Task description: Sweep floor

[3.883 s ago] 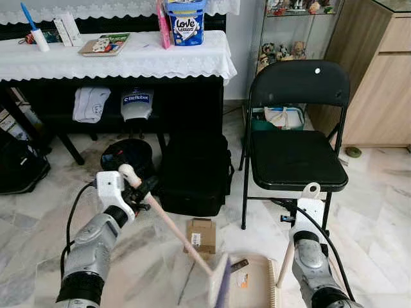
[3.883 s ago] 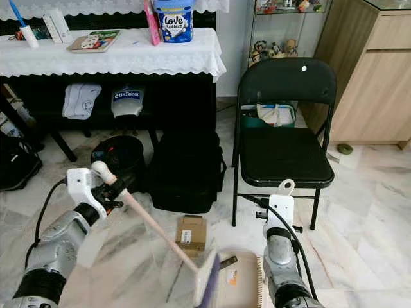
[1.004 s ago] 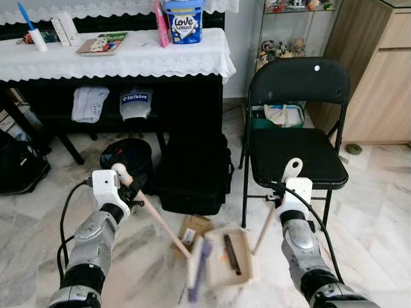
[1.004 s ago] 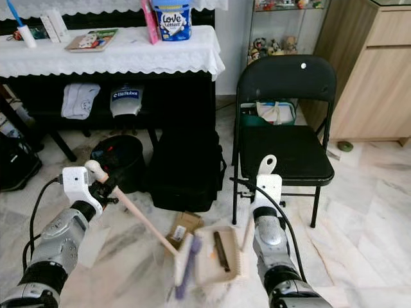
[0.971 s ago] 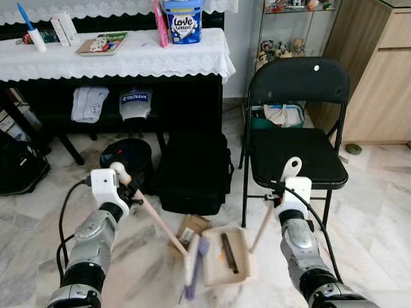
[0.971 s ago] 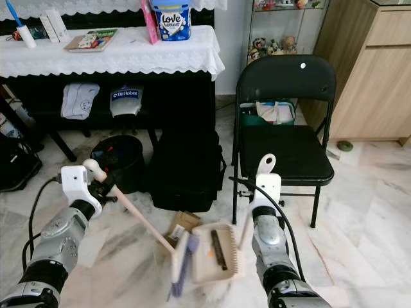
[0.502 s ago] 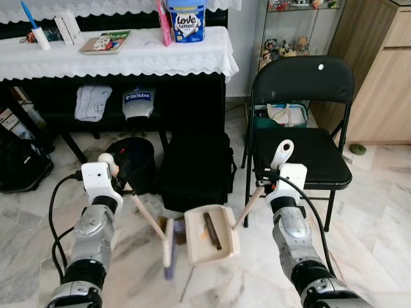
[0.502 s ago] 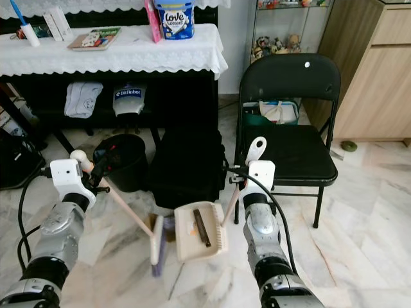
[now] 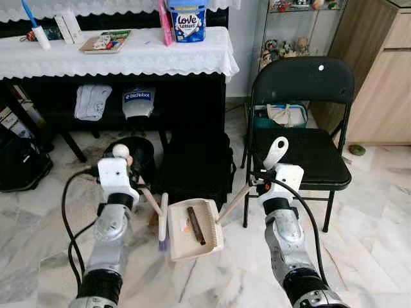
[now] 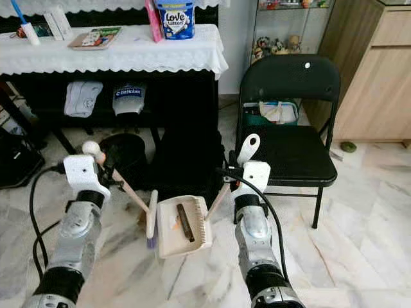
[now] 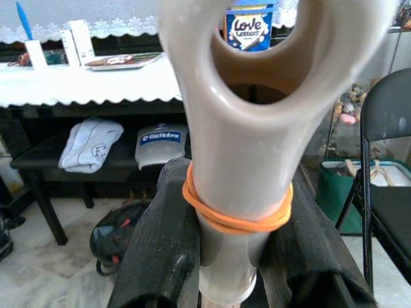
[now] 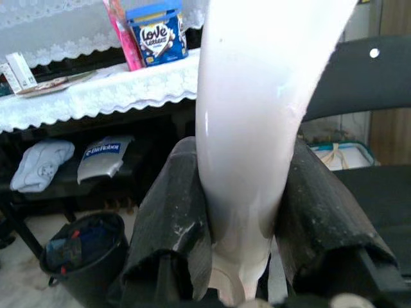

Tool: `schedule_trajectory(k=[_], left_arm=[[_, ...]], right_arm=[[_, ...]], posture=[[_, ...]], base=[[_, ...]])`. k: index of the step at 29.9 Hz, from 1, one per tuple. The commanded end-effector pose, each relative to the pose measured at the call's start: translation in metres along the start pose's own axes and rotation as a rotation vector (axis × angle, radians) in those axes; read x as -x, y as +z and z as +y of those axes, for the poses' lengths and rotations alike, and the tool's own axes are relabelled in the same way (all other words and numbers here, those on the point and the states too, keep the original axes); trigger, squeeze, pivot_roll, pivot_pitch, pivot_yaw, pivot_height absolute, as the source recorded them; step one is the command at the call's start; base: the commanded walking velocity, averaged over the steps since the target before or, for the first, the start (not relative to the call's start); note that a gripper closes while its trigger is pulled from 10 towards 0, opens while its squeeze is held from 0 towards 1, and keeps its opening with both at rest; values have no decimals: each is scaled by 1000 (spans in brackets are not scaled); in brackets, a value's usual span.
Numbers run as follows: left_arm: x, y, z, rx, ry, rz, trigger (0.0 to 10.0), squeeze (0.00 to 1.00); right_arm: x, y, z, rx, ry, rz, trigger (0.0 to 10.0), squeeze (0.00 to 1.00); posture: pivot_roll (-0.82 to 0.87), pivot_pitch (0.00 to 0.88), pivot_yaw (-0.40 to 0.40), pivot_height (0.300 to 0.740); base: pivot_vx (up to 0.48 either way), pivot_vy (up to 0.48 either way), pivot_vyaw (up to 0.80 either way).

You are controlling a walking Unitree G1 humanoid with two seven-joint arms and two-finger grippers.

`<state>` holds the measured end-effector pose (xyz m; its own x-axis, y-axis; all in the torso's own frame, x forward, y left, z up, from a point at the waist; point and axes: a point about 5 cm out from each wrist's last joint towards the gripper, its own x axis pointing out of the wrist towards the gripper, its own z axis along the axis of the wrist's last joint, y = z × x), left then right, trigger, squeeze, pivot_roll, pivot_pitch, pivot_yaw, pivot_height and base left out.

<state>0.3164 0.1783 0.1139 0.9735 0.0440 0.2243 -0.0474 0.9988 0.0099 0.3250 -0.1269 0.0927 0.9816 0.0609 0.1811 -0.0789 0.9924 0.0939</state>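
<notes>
Now the left tool [image 11: 225,256] pinches the brush [image 9: 163,218] handle while the right tool [image 12: 241,237] pinches the dustpan [image 9: 192,230] handle. Raised off the marble floor [image 9: 372,212], the dustpan holds a dark stick [image 9: 196,225]; the brush stands just beside its left edge, nearer the left arm.

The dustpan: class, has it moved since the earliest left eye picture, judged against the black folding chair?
Yes. The dustpan has been lifted up and to the robot's left, away from the black folding chair, toward the black bag.
</notes>
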Motion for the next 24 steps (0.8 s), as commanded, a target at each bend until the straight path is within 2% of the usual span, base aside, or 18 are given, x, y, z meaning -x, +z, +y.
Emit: schedule_trajectory(k=[1, 8, 15, 19, 24], left_arm=[[-1, 13, -1, -13, 19, -73, 10000, 0], [12, 11, 2, -29, 47, -67, 10000, 0], [16, 10, -9, -48, 18, -71, 10000, 0], [13, 10, -12, -56, 25, -71, 10000, 0], [16, 6, -13, -69, 31, -56, 10000, 0]], right_arm=[[-4, 14, 6, -22, 15, -67, 10000, 0], [3, 15, 2, -22, -14, -80, 10000, 0], [8, 18, -3, -3, -34, -88, 10000, 0], [7, 21, -6, 0, -37, -98, 10000, 0], [9, 22, -7, 8, -35, -95, 10000, 0]], posture=[[-3, 0, 53, 740], [1, 0, 42, 740], [-1, 0, 38, 740], [3, 0, 34, 740], [-3, 0, 34, 740]], base=[[0, 0, 0], [0, 0, 0], [0, 0, 0], [0, 0, 745], [0, 0, 800]])
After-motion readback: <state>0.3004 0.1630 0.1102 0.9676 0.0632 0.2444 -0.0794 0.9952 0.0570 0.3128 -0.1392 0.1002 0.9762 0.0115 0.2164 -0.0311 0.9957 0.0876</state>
